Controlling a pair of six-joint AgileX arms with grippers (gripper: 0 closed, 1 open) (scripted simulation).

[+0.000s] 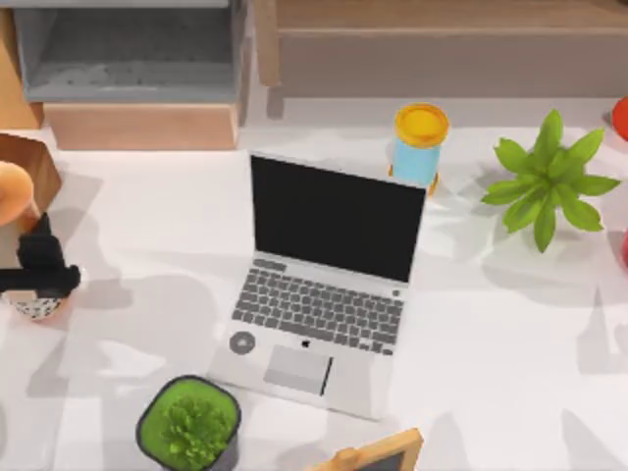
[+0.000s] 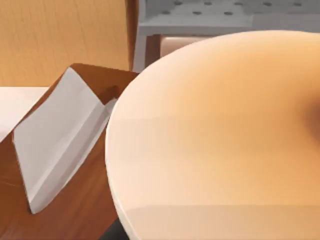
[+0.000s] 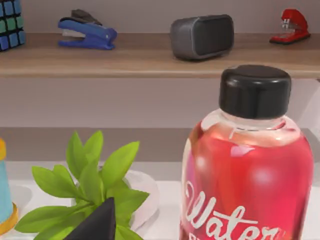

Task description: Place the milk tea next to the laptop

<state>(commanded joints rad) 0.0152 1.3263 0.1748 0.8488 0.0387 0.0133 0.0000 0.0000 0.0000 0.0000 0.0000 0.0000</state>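
The milk tea stands at the table's far left edge, its orange domed lid [image 1: 12, 186] leaning toward the camera and its dark speckled base [image 1: 39, 307] below. My left gripper [image 1: 39, 273] crosses the cup's body and is shut on it. Up close in the left wrist view is the lid [image 2: 215, 135]. The silver-grey laptop [image 1: 319, 314] lies open at the table's middle, black screen up, well to the right of the cup. A dark fingertip [image 3: 97, 225] of my right gripper shows by a leafy plant and a red bottle.
A blue cylinder with a yellow lid [image 1: 420, 142] stands behind the laptop's right corner. A leafy plant [image 1: 548, 182] sits at the right, a black-potted plant [image 1: 188, 424] and a wooden-framed board [image 1: 378, 456] at the front. A brown stand [image 1: 29, 162] is behind the cup. A red water bottle [image 3: 247, 165] is near my right gripper.
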